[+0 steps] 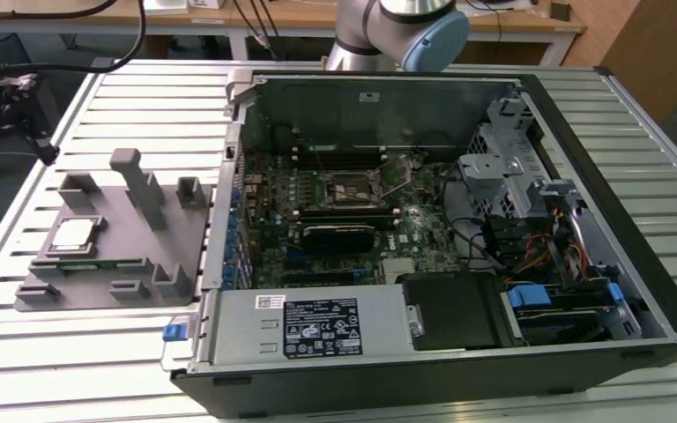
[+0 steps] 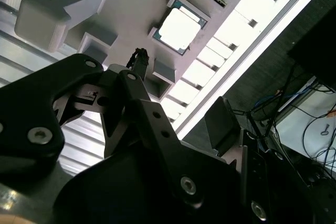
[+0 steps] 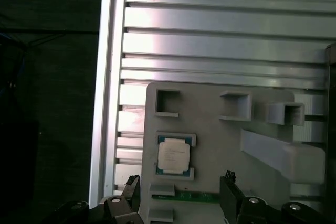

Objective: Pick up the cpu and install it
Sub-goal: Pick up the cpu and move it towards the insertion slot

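The cpu (image 1: 74, 233) is a small silver square lying flat in a recess of the grey tray (image 1: 127, 264), at the exterior view's left. It also shows in both wrist views, seen from well above: cpu (image 3: 174, 155), cpu (image 2: 179, 29). My gripper (image 3: 180, 186) is open, hanging over the tray with nothing between its black fingertips (image 3: 132, 186). In the first wrist view the chip lies roughly in line with the gap between them. One dark fingertip (image 2: 139, 57) shows in the second wrist view. The black socket frame (image 1: 356, 188) sits on the motherboard in the open computer case.
The open case (image 1: 574, 176) fills the exterior view's right half, with drive cage, cables and power supply (image 1: 315, 326). Upright grey blocks (image 1: 138, 181) rise from the tray near the chip. The slatted metal table (image 1: 80, 352) ends just beyond the tray, with dark floor past it.
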`<action>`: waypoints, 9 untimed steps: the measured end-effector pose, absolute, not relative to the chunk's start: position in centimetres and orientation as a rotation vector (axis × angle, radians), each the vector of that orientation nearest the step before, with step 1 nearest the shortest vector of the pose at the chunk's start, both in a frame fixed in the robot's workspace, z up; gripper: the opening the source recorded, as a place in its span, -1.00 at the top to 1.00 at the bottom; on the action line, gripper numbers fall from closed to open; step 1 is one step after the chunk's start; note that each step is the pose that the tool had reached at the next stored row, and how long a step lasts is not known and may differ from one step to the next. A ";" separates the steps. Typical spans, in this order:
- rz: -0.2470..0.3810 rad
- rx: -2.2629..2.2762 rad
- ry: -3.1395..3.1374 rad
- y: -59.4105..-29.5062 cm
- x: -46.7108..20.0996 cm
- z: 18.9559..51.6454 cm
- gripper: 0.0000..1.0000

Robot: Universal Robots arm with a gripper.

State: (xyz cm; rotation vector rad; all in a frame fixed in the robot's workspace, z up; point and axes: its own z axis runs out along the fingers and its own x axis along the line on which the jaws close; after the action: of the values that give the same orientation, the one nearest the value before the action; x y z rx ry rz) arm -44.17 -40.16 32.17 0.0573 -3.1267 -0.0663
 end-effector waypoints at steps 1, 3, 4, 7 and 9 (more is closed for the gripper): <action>-0.066 0.058 -3.127 -40.2 -44.2 32.1 -0.40; -0.066 0.058 -3.126 -40.2 -44.2 31.9 -0.40; -0.066 0.058 -3.126 -40.2 -44.2 31.8 -0.40; -0.066 0.058 -3.125 -40.2 -44.3 31.5 -0.40; -0.067 0.058 -3.126 -40.2 -44.3 31.2 -0.40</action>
State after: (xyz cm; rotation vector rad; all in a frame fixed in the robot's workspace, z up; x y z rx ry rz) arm -44.29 -40.15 31.21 0.0583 -3.1256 -0.0667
